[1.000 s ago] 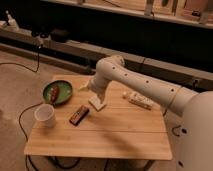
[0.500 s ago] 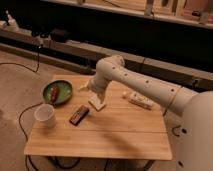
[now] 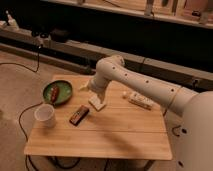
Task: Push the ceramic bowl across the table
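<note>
The ceramic bowl (image 3: 57,93) is shallow and green, with a reddish-brown sausage-like piece (image 3: 54,93) inside. It sits at the far left of the light wooden table (image 3: 115,132). My white arm reaches in from the right and bends down over the table's far middle. The gripper (image 3: 85,88) is at the arm's end, just right of the bowl's rim and well above the tabletop, apart from the bowl.
A white cup (image 3: 45,115) stands at the left front of the bowl. A dark flat bar (image 3: 79,115) lies near the middle. A white block (image 3: 97,104) lies under my wrist. A white packet (image 3: 140,101) lies at the right. Cables run along the floor on the left.
</note>
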You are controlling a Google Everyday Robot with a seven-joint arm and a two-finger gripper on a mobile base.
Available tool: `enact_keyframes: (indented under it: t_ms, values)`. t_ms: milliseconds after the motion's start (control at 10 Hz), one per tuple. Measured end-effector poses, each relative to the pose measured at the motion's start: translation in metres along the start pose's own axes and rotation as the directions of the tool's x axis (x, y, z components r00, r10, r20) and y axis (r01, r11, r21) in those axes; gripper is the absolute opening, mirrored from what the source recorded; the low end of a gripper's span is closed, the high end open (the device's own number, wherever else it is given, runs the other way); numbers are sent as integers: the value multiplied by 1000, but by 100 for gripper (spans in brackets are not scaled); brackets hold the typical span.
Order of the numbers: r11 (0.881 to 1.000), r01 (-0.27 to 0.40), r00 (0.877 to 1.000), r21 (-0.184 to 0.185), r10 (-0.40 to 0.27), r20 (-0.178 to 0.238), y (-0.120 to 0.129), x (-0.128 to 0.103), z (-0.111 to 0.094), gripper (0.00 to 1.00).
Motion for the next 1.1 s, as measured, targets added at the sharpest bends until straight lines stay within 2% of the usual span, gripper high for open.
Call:
enact_keyframes:
  t_ms: [600,800,900,1000,1100]
  values:
    - [1000,7,1000,1,-7,-1,-1,1,0,78]
    - [998,63,997,-14,-64,-48,3,21,2,62]
    - [995,95,991,-38,-99,-88,6,38,4,53]
    - [986,144,976,-85,-156,-151,9,63,8,42]
    - [977,179,961,-116,-198,-192,9,81,11,33]
